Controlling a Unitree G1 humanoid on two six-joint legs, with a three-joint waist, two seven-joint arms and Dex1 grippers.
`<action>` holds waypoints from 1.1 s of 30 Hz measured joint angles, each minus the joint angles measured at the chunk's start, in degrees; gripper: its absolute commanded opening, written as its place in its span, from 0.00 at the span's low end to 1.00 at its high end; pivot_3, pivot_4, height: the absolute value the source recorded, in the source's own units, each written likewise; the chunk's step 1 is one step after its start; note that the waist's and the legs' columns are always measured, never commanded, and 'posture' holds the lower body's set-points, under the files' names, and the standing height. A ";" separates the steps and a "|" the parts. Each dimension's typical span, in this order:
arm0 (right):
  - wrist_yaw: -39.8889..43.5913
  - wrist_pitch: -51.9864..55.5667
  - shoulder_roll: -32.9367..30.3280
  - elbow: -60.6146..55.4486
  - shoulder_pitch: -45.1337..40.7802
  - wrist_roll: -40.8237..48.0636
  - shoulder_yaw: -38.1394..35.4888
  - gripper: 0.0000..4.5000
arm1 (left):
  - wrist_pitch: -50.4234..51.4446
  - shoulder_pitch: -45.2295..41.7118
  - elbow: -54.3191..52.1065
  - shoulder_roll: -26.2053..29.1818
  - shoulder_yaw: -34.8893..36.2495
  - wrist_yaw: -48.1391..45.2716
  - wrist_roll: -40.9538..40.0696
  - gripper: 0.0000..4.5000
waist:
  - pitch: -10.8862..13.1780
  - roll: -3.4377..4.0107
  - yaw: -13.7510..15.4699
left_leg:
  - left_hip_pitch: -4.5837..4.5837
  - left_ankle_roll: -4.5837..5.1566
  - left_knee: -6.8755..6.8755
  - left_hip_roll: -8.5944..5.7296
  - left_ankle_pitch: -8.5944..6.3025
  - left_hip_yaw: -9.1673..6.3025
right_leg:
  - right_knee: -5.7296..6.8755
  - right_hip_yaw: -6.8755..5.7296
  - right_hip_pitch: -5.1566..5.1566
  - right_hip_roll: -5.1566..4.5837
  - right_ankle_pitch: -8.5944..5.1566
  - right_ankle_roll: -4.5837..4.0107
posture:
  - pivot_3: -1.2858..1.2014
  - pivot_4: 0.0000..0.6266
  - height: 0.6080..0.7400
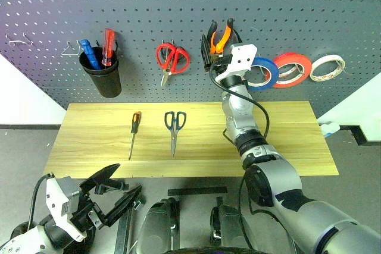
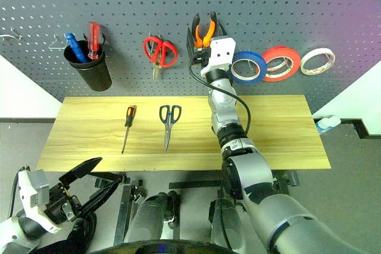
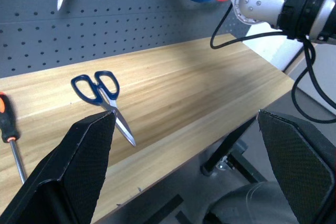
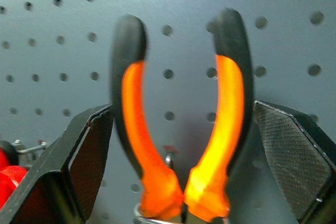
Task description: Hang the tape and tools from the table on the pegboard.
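Observation:
The pliers (image 4: 181, 129) with orange-and-black handles hang on a hook of the dark grey pegboard (image 1: 178, 4), handles up. My right gripper (image 1: 215, 57) is raised to them and open, one finger on each side of the handles, gripping nothing. The blue tape (image 1: 262, 72) hangs on the pegboard just right of that gripper. On the wooden table (image 1: 286, 141) lie the screwdriver (image 1: 134, 132) and, to its right, the dark-handled scissors (image 1: 174, 126), blades toward me. My left gripper (image 1: 113, 191) is open and empty, low in front of the table's near left edge.
A black cup (image 1: 101, 78) with a blue and a red screwdriver hangs at the pegboard's left, with bare hooks (image 1: 71, 49) beside it. Red-handled scissors (image 1: 171, 59) hang left of the pliers. A red tape ring (image 1: 293, 68) and a cream-white one (image 1: 327, 67) hang at the right.

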 measured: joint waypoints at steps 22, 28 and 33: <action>-0.08 4.00 -1.39 -7.46 3.40 -1.70 2.76 0.98 | 2.61 -15.28 1.88 -0.27 -7.50 7.50 2.52 1.00 | -2.16 -0.41 -0.18 | 0.02 -0.50 0.04 0.08 0.32 0.10 | 0.18 -0.05 -0.03 0.23 0.02 0.01 | 0.58 0.05 1.00; -0.16 3.90 -2.12 -6.38 1.72 -1.71 2.51 0.98 | 4.80 -20.10 1.87 0.28 -7.78 9.81 2.25 1.00 | -4.07 -0.42 -0.14 | 0.11 -0.54 0.06 0.09 0.34 0.11 | 0.27 -0.04 0.02 0.28 0.02 0.00 | 0.58 0.00 1.00; 0.23 3.91 -2.57 -6.35 1.76 -1.62 2.43 0.98 | 5.69 -23.38 2.34 0.71 -7.79 10.72 2.05 1.00 | -5.35 -0.43 -0.16 | 0.17 -0.57 0.12 0.09 0.36 0.12 | 0.38 -0.02 0.04 0.29 0.02 -0.01 | 0.58 0.00 1.00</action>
